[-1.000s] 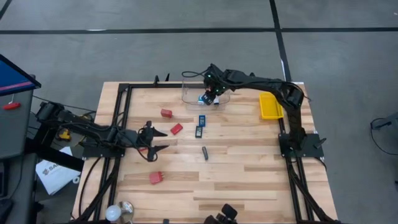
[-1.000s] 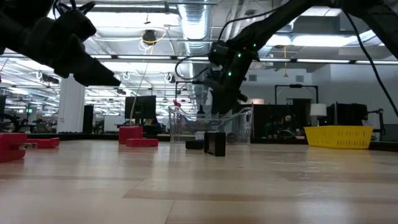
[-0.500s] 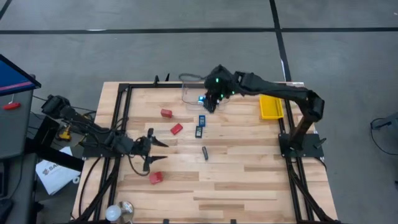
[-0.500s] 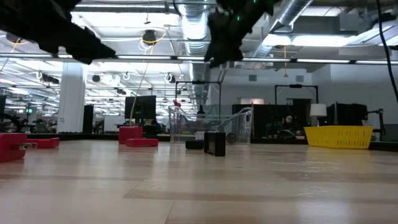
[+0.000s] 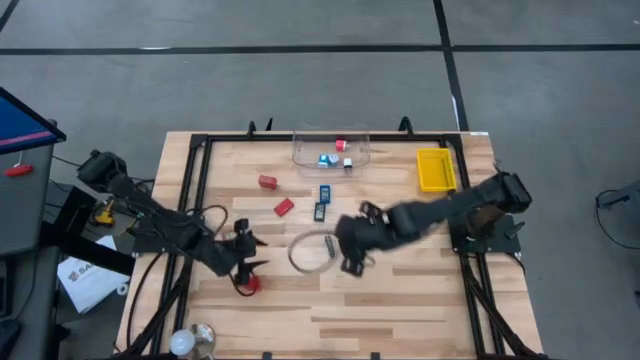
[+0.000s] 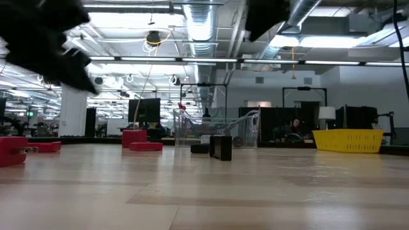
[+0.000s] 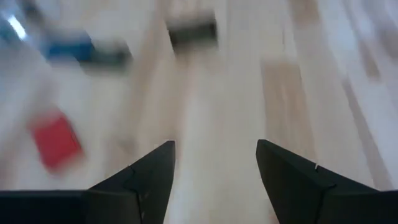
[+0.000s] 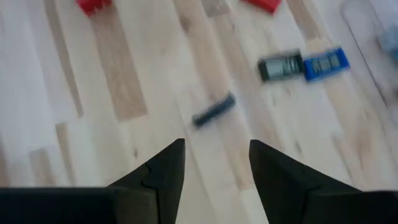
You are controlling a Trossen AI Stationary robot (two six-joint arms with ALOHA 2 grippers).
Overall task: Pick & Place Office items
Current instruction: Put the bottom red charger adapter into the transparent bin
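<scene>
Left gripper (image 5: pixel 246 268), jaws apart, nothing between them; in the left wrist view two dark fingers (image 7: pixel 140 183) stand spread over bare wood. Poised above the table's near-left part, at about 8 o'clock from table centre, tips just at a red blocky piece (image 5: pixel 250 285). Same wrist view, blurred: a red block (image 7: pixel 56 142), a flat blue-black rectangle (image 7: pixel 87 53), a dark stick (image 7: pixel 193 31).

Right gripper (image 5: pixel 350 250), jaws apart, empty; wrist view shows both dark fingers (image 8: pixel 158 171) parted above light wood. Placed near table centre, just at 3 o'clock of the short dark stick (image 5: pixel 329 245). Stick also seen ahead of the fingers (image 8: pixel 213 109), lying flat, not touched.

Outward from there: two flat blue-black rectangles (image 5: pixel 322 201) at 12 o'clock of the stick, lying end to end. Two further red blocky pieces, one (image 5: pixel 285 207) at 10 o'clock of the stick, one (image 5: pixel 267 182) farther out the same way. Clear plastic tub (image 5: pixel 300 152) at the table's far edge, 12 o'clock, holding small blue-and-white pieces (image 5: pixel 326 159) and a small red piece (image 5: pixel 341 145). Yellow tray (image 5: pixel 435 170) at 2 o'clock, near the right arm's base. White rounded bulb (image 5: pixel 182 345) off the near-left corner, 7 o'clock.

Low view: both arms only as dark blurs at the top; a black upright piece (image 6: pixel 221 147) at mid-table, red blocks (image 6: pixel 134 137) to one side.
</scene>
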